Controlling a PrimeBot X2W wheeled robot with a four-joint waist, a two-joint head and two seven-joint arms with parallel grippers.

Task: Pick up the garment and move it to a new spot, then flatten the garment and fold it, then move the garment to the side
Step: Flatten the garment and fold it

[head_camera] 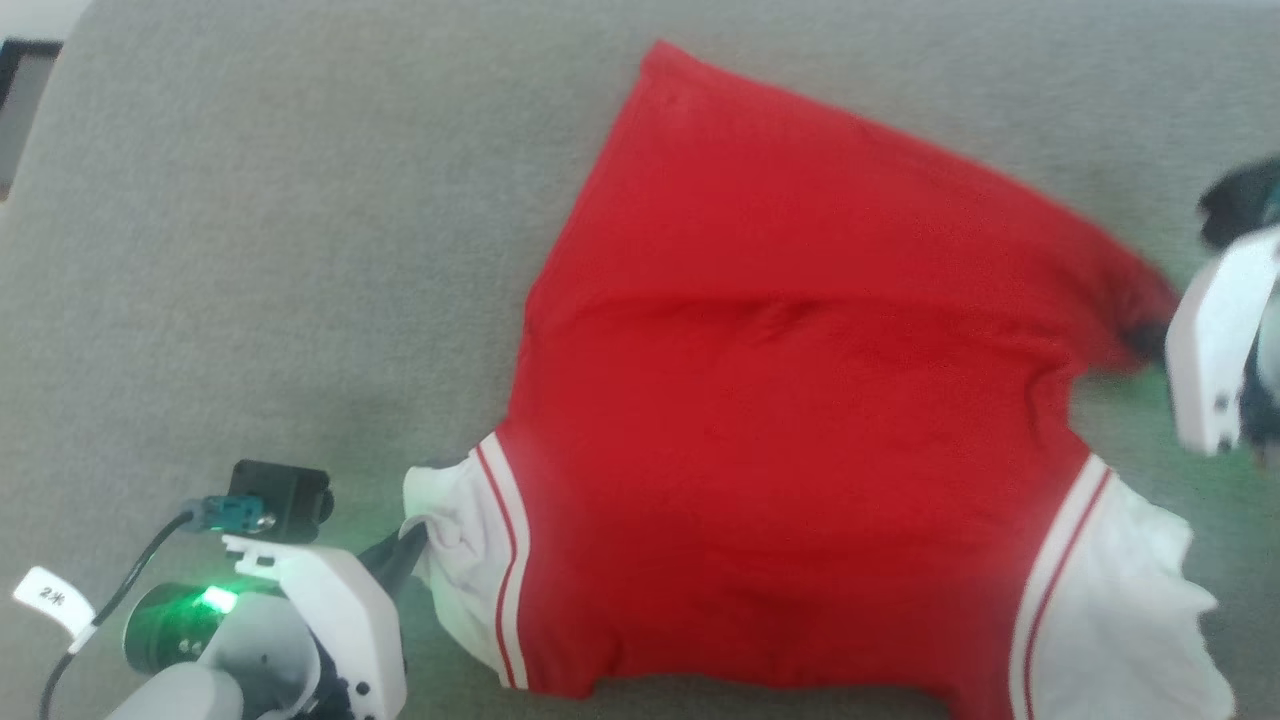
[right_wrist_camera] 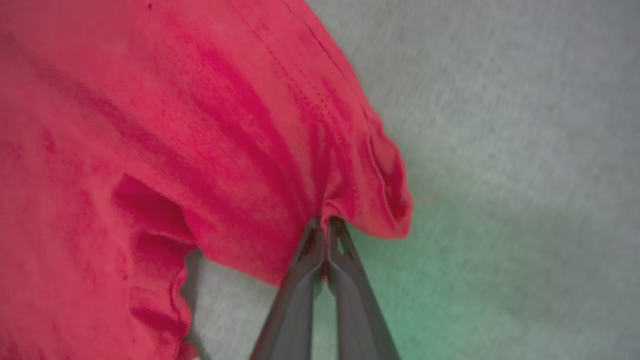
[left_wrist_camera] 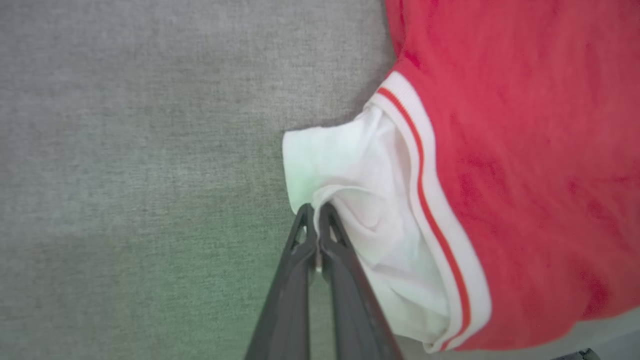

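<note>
A grey, cloth-covered counter (head_camera: 250,250) carries the garment (head_camera: 780,400), which lies spread across the middle and right of the head view. Its plain red body faces up, its two white sleeves are nearest the robot, and its hem runs along the far side.

The right tool (head_camera: 1140,340) is at the garment's right edge. In the right wrist view its two dark fingers are pressed together on a bunched corner of the red cloth (right_wrist_camera: 150,125), pinching it at the tips (right_wrist_camera: 325,225). The fabric gathers into folds toward that point.

The left tool (head_camera: 415,540) is at the lower left, at the nearer white sleeve. The left wrist view shows the tool (left_wrist_camera: 316,212) closed on a crumpled fold of that sleeve, just beside the red-and-white striped trim of the garment (left_wrist_camera: 525,150).

A small white tag (head_camera: 50,598) hangs on the cable by the left wrist. Its dark marking starts with a "2"; the rest is too small to read.
</note>
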